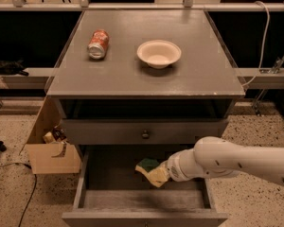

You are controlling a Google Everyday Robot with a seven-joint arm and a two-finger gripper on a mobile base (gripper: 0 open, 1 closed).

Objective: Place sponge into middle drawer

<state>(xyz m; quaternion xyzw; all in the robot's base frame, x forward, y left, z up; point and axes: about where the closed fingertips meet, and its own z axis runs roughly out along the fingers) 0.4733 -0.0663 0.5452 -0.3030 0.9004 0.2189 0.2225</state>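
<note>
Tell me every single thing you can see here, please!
cabinet: one, grey, middle of the view
soda can: one, red and silver, lying on its side on the cabinet top, left of the bowl
bowl: one, cream, upright on the cabinet top
drawer front: one, grey with a round knob, above the open drawer
middle drawer: one, grey, pulled open at the bottom
sponge: one, green over yellow, above the middle drawer's floor
cardboard box: one, brown, on the floor left of the cabinet
arm: one, white, reaching in from the right
gripper: one, at the sponge, over the middle drawer
</note>
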